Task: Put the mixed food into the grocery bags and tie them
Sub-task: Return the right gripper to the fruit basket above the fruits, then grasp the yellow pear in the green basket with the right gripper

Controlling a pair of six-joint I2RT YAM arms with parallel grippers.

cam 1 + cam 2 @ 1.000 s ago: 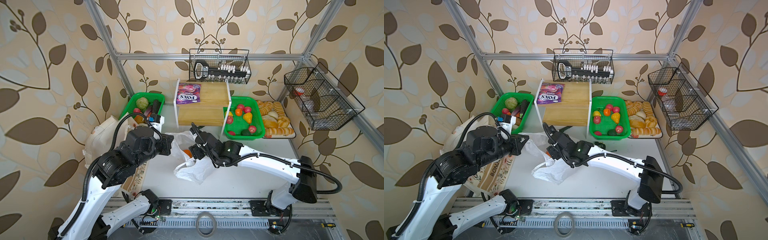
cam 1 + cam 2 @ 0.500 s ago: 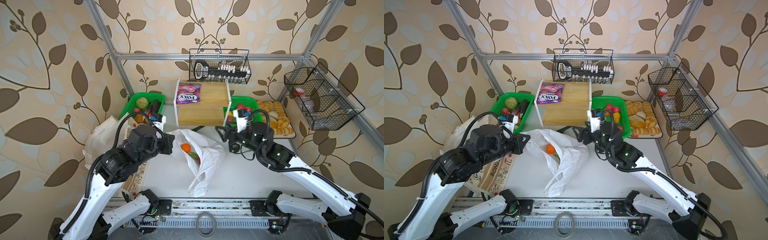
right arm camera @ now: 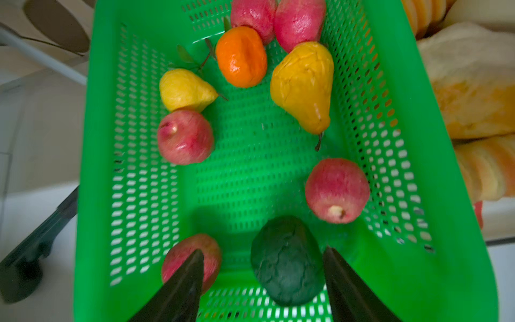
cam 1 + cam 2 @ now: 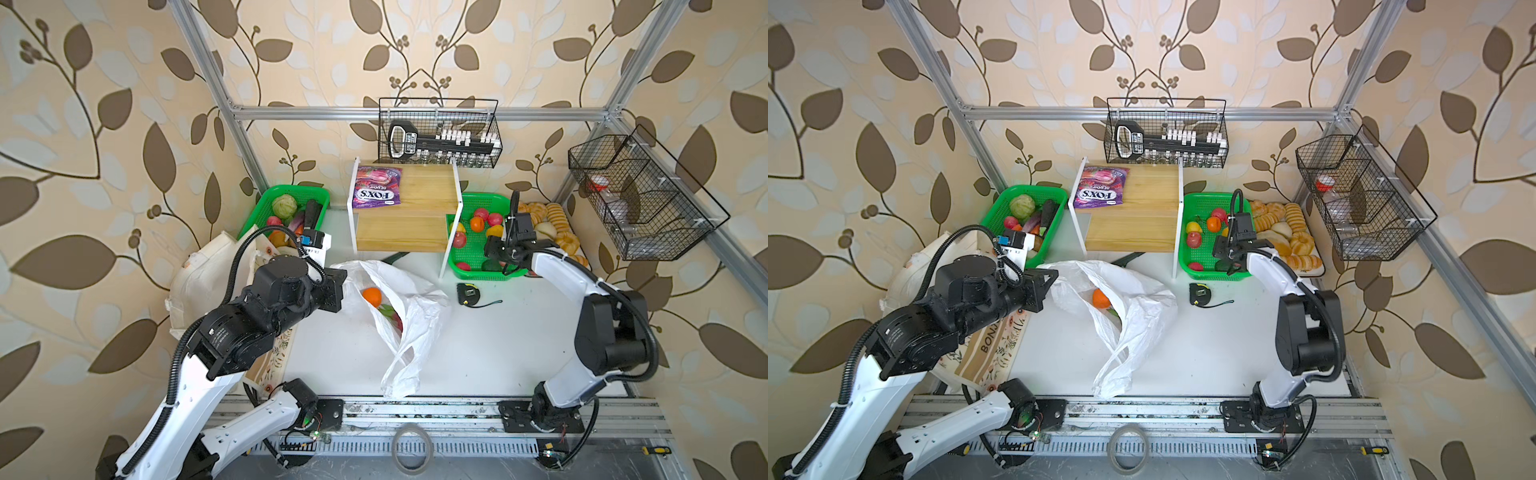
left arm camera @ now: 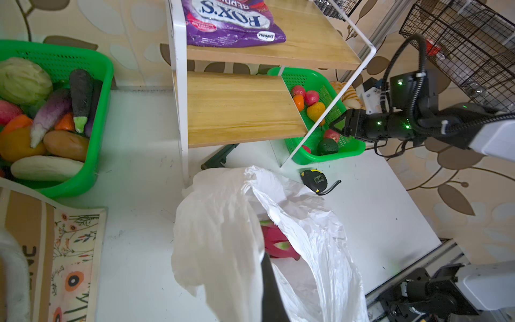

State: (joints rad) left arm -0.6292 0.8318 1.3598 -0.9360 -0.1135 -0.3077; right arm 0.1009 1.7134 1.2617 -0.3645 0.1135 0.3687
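The white plastic grocery bag lies in the middle of the table with its mouth open. My left gripper is shut on the bag's rim and holds it up. An orange and a pink dragon fruit lie inside. The cream floral tote lies under my left arm. My right gripper hangs open in the right green basket, its fingers either side of a dark green avocado. Further in lie a yellow pear, an orange and red apples. A purple Fox's packet rests on the shelf top.
A wooden two-step shelf stands at the back centre. The left green basket holds vegetables. A bread tray sits at the far right, and a tape measure lies by the bag. Wire baskets hang on the walls.
My right arm has left the bag and swung right to the fruit basket, its jaws narrowing a little. The bag's freed side has dropped and spread. The left gripper keeps its hold.
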